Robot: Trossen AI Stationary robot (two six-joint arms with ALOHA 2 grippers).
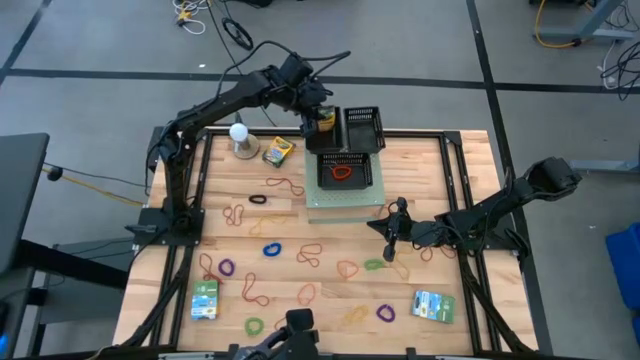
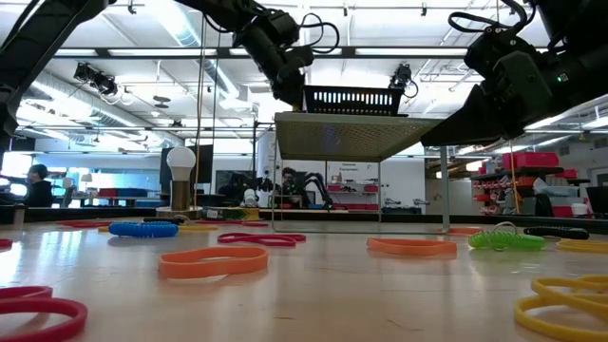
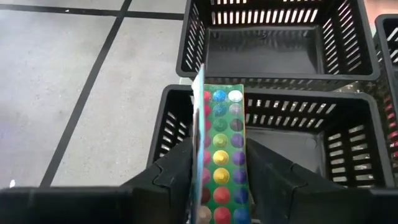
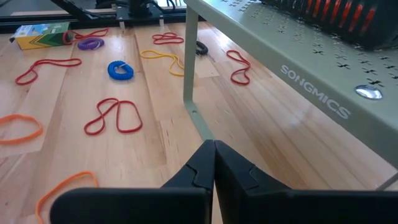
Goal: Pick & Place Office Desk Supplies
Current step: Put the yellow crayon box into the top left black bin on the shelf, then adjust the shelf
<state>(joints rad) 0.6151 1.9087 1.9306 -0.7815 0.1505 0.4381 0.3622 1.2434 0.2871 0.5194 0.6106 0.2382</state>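
The left gripper (image 3: 219,180) hangs above a black slotted basket (image 3: 261,112), its fingers (image 3: 171,177) opening on either side of a thin card packet (image 3: 221,149) printed with rows of coloured dots, on edge. The card looks light and stiff enough to stand between the pads, though thin stock of this kind could bow or slip as the squeeze eases; the broad faces, low on the packet, seem the surest place to hold it. From above, this gripper (image 1: 318,120) sits at the far edge of the bench (image 1: 470,300), next to the baskets on a pale green riser shelf (image 1: 345,200).

The right gripper (image 4: 214,168) waits low over the bench beside the shelf's leg, fingers together and empty. Rubber bands (image 1: 272,250) lie scattered over the wood, limp and easily snagged, with a crayon box (image 1: 277,151) and flat packets (image 1: 433,306) well apart.

The packet's lower end is hidden between the fingers, and its printed face cannot be read. Whether the nearer basket already holds anything is cut off by the card.
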